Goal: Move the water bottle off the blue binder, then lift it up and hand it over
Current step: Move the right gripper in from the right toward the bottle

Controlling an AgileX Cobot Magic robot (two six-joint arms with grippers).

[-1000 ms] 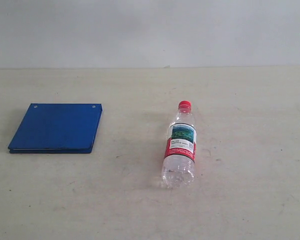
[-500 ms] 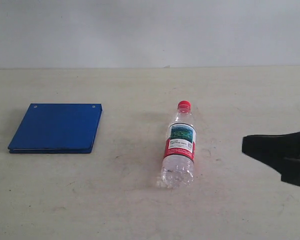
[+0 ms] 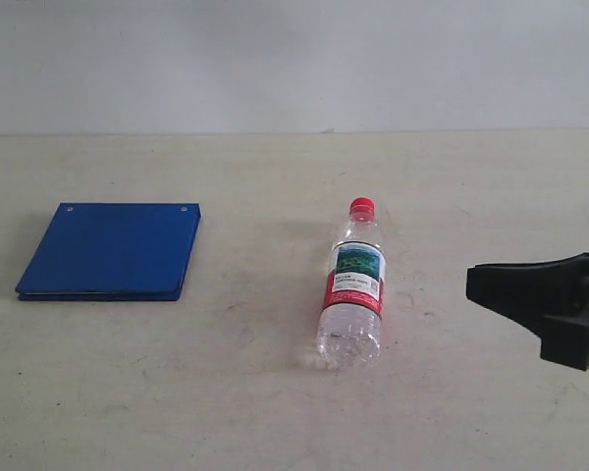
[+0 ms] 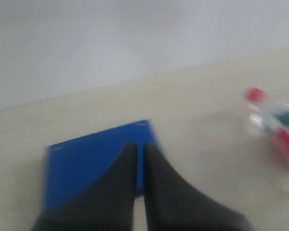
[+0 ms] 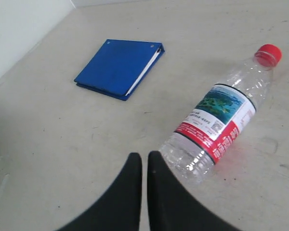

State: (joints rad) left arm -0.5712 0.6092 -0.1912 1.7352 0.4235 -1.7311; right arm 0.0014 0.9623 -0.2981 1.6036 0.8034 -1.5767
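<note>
The water bottle (image 3: pixel 353 285) lies on its side on the table, red cap toward the far wall, well to the right of the blue binder (image 3: pixel 111 250). It does not touch the binder. The right wrist view shows the same bottle (image 5: pixel 220 118) and binder (image 5: pixel 119 68). My right gripper (image 3: pixel 474 282) juts in from the right edge, shut and empty, a short way from the bottle; its tips (image 5: pixel 144 157) sit beside the bottle's base. In its own blurred view my left gripper (image 4: pixel 140 147) is shut with nothing in it, in front of the binder (image 4: pixel 86 161). The exterior view does not show the left arm.
A pale beige table (image 3: pixel 275 392) runs back to a plain white wall (image 3: pixel 294 59). Nothing else lies on it. The binder's open edge with white pages (image 5: pixel 143 71) faces the bottle.
My right gripper came in from the right edge of the exterior view and has crept slightly further left toward the bottle. Bottle and binder stay put.
</note>
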